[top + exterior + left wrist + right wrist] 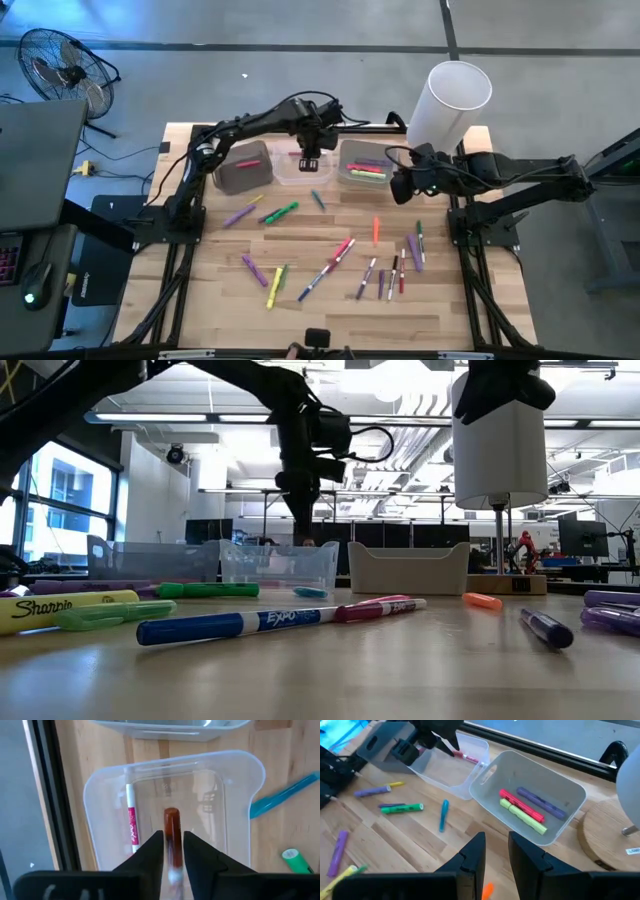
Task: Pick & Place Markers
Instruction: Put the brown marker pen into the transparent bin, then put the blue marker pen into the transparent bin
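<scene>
My high cam: straight down, whole table [330, 300]. Low cam: tabletop level, facing across into room. Left wrist cam: close, down into clear bin [170, 795]. Right wrist cam: further back, angled, shares same clear bin [451, 767].

The left arm reaches from its base at the bench's left side across to the far middle, its wrist bent so the left pincer [310, 163] points straight down. Its 2 fingers [150, 851] stand slightly parted, with a red marker [172, 832] between them. The right arm stretches in from the right side, level above the bench, and ends in the right pincer [399, 187], whose 2 fingers [472, 855] stand a little apart with nothing between them.
</scene>
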You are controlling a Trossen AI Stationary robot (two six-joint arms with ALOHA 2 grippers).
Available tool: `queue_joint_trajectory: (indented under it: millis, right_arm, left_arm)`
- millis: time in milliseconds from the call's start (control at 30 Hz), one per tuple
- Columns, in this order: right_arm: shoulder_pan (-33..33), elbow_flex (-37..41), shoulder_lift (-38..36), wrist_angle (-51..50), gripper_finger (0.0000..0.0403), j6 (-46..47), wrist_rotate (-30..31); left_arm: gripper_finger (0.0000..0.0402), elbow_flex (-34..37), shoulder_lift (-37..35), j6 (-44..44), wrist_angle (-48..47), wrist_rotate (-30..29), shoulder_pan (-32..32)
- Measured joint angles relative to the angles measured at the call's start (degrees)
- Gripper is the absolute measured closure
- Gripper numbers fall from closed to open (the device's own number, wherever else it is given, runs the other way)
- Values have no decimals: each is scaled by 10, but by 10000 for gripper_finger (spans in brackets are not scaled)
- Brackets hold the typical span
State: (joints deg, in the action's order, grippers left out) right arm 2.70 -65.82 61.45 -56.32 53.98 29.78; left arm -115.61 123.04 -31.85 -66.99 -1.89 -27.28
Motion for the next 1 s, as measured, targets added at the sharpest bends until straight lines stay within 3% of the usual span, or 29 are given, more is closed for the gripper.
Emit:
queue_joint_trajectory:
  millis: [233,333,400,500,667,833,1000]
  right_arm:
    - [0,0,0,4,330,-15,0]
    - [0,0,0,3,330,-35,-4]
    - [0,0,0,2,330,-50,-15]
    - [0,0,0,-10,330,-77,-41]
    - [0,18,0,-23,330,-121,-72]
    - [12,97,0,-6,331,-129,-136]
    - [69,191,0,86,355,-132,-180]
  left_arm:
    - [298,0,0,17,-3,-6,-1]
    - [297,-10,0,80,-20,5,-1]
    - [299,-21,0,129,-34,44,0]
    - [320,-30,-8,194,-45,98,10]
    - [392,-25,-38,254,-47,149,60]
    - [397,54,-73,328,15,135,126]
    - [400,228,-153,436,149,117,197]
